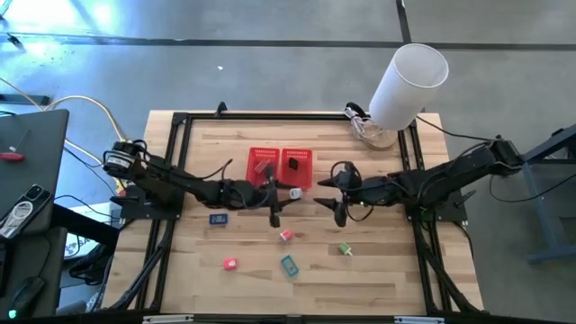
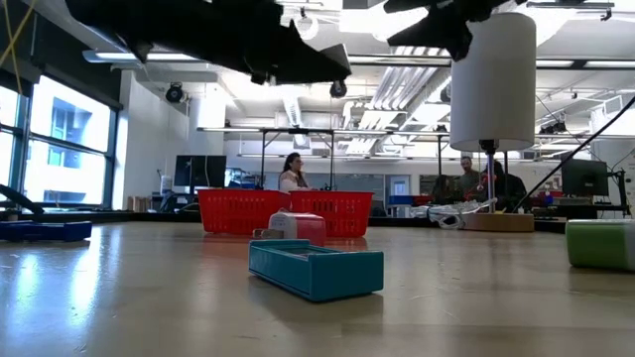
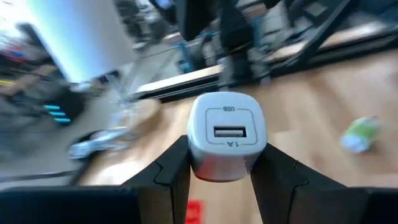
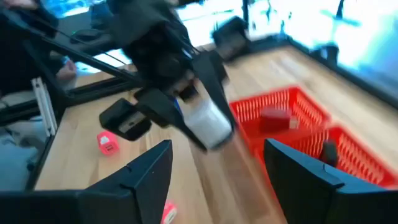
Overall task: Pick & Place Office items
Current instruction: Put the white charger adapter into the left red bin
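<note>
While the left gripper (image 1: 286, 193) hangs just near of the red baskets (image 1: 282, 168), its fingers (image 3: 171, 171) are clamped on a white USB charger (image 3: 226, 134), lifted off the table (image 1: 378, 270). There are two baskets: the left one holds a red item (image 4: 275, 117), the right one a black item (image 1: 293, 165). The right gripper (image 1: 335, 191) is just right of the baskets, fingers spread and grasping nothing.

Five items lie loose on the near part of the table. The dark blue one (image 1: 218, 218) is at the left beside the left arm. The pale pink one (image 1: 285, 236) is near of the left gripper, the red-pink one (image 1: 229, 264) nearer and further left. The teal one (image 1: 289, 265) is nearest the front edge, and the green one (image 1: 345, 248) is to its right. A big white cylinder (image 1: 407, 83) stands at the far right corner.
</note>
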